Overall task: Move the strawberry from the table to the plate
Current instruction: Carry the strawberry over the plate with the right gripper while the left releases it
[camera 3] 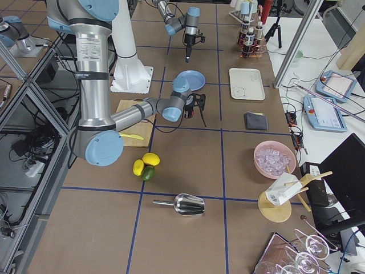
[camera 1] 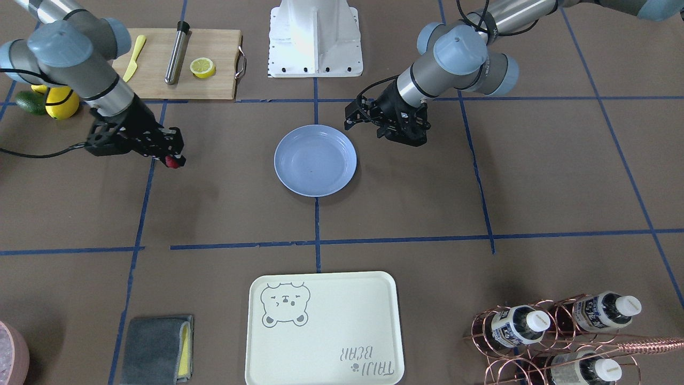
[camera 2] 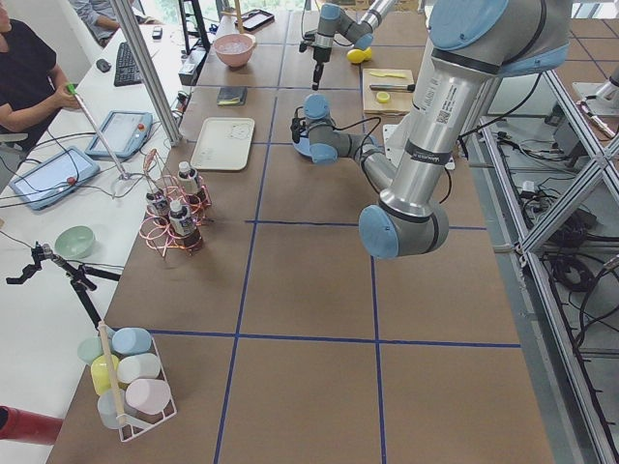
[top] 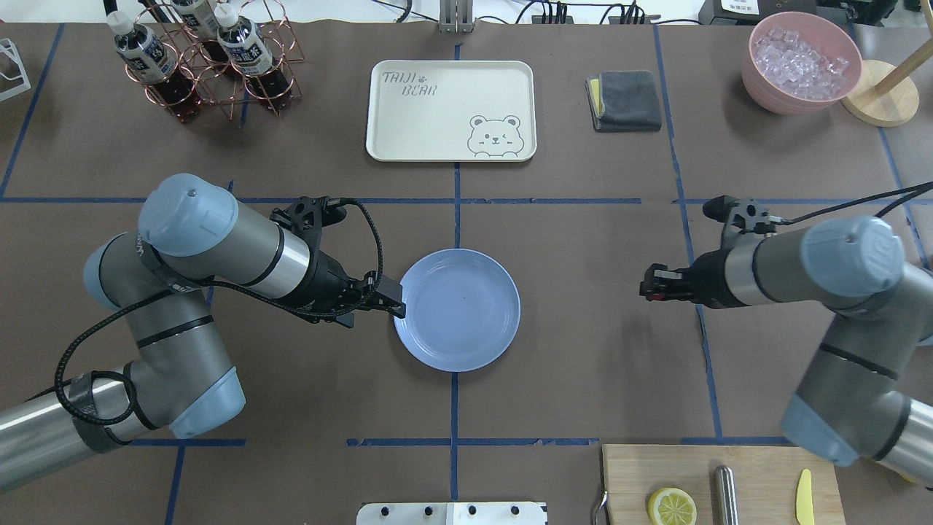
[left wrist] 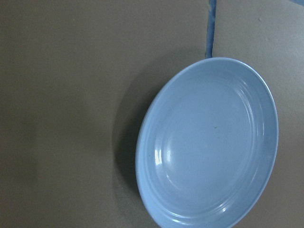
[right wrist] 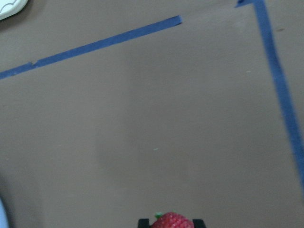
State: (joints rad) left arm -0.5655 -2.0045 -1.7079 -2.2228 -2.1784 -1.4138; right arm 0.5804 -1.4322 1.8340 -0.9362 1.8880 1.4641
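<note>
The strawberry [camera 1: 172,162], small and dark red, is held above the table [camera 1: 427,203] by my right gripper [camera 1: 172,158], which is shut on it. In the right wrist view the strawberry [right wrist: 171,221] shows at the bottom edge between the black fingertips, with bare brown paper and blue tape below. In the overhead view the right gripper [top: 654,286] hangs well to the right of the light-blue plate [top: 466,343]. The plate [camera 1: 299,176] holds nothing. My left gripper [top: 394,300] hovers at the plate's left rim, looks open and holds nothing. The left wrist view shows only the plate [left wrist: 209,147].
A wooden cutting board [camera 1: 155,85] carries a lemon half [camera 1: 202,67], a steel rod and a yellow knife. Whole lemons [camera 1: 60,102] and an avocado [camera 1: 29,101] lie beside it. The cream bear tray [top: 450,109], a bottle rack [top: 204,58], a grey cloth [top: 625,100] and a pink ice bowl [top: 800,62] line the far edge.
</note>
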